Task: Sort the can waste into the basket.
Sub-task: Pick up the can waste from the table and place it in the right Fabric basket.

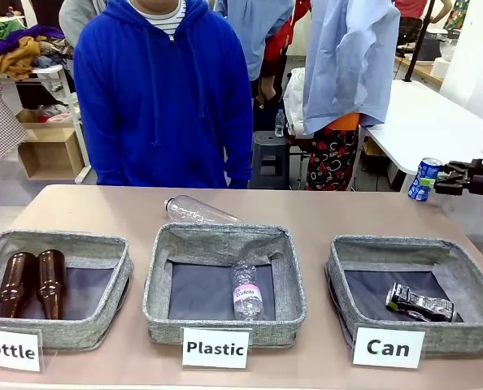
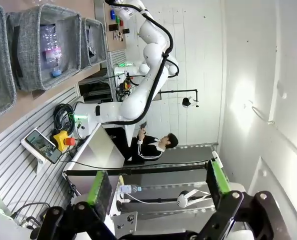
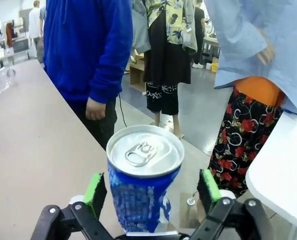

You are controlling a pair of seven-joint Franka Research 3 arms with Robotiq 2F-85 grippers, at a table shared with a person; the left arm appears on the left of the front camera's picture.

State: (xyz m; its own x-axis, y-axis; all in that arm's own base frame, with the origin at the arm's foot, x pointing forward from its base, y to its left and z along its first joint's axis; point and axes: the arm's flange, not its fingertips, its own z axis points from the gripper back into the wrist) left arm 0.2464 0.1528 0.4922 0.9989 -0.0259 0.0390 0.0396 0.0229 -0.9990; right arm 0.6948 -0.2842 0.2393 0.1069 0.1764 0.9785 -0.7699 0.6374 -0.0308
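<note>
Cans are split between two places. The crushed black-and-silver metal can with green accents [image 1: 420,302] lies on its side on the dark liner of the grey fabric rectangular basket [image 1: 469,258] carded "Can", at the bench's [image 1: 306,213] right end. The blue metal can with white lettering [image 1: 424,179] is up in the air past the bench's far right corner, well apart from that basket, at the tip of the right end effector [image 1: 443,180], which reaches in level from the right edge.

In the right wrist view the blue can [image 3: 143,190], its side dented and its silver top with the pull tab facing the camera, sits between the green pads of the right end effector [image 3: 152,190]. One pad is close against it and a gap shows at the other, so I cannot tell whether the can is firmly clamped.

The left end effector [image 2: 158,187] is released, its pads spread wide with nothing between them.

A person in a blue hooded top [image 1: 164,89] stands at the far side, behind the middle grey basket carded "Plastic" [image 1: 225,240].
</note>
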